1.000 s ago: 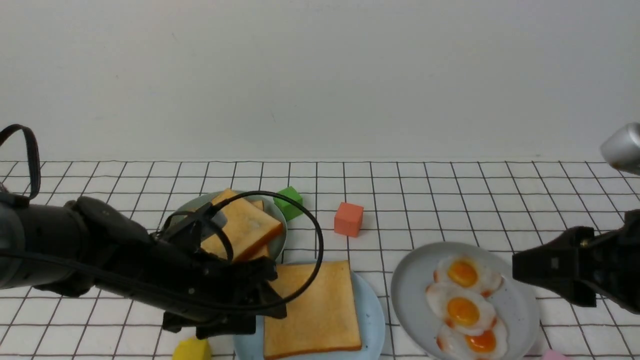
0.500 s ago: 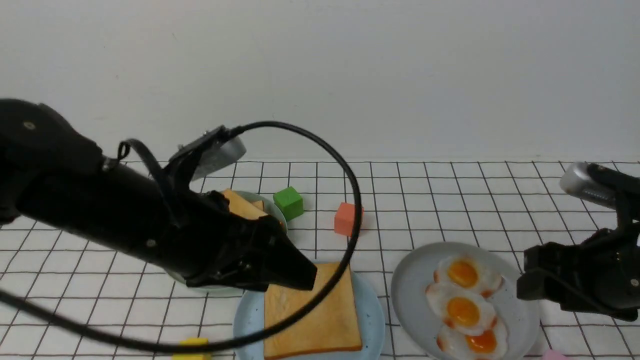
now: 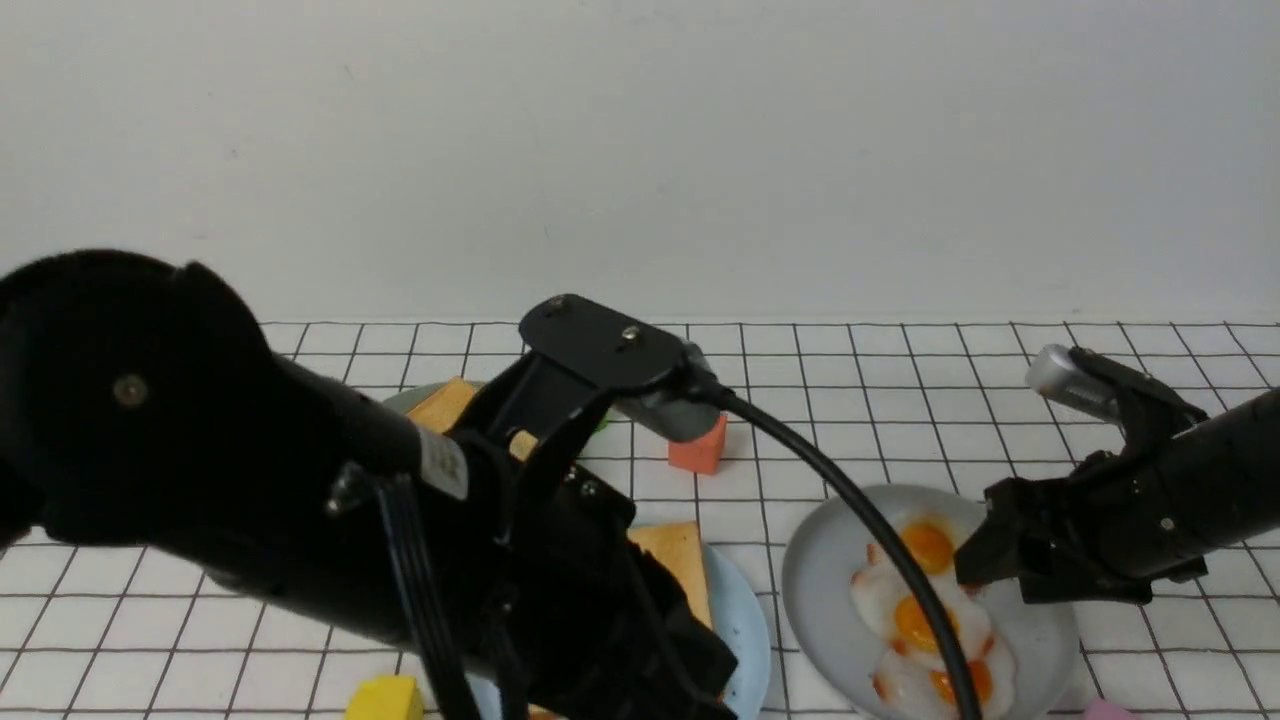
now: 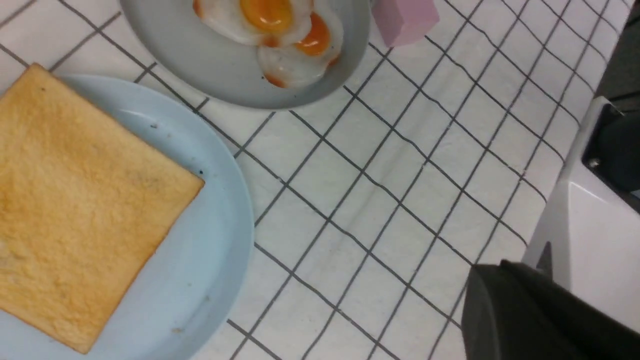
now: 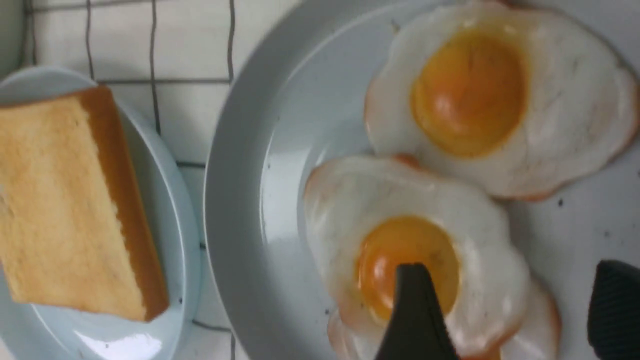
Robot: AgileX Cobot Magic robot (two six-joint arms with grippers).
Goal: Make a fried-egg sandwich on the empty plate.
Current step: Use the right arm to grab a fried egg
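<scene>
Front view: 1 toast [image 3: 675, 560] on plate [image 3: 745, 630]; egg [image 5: 400, 235], 2nd toast [image 3: 440, 405] pending. Right gripper [image 5: 510, 280] gapes empty over egg, 3 o'clock; left gripper [image 4: 495, 295] closed.

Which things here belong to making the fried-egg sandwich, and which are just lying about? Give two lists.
Belong to the job:
toast slice on the blue plate
fried eggs on the grey plate
spare toast farther back

Just lying about:
orange cube
yellow cube
pink block

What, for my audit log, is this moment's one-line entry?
toast: on blue plate | left gripper: shut | right gripper: open over middle egg on grey plate
</scene>
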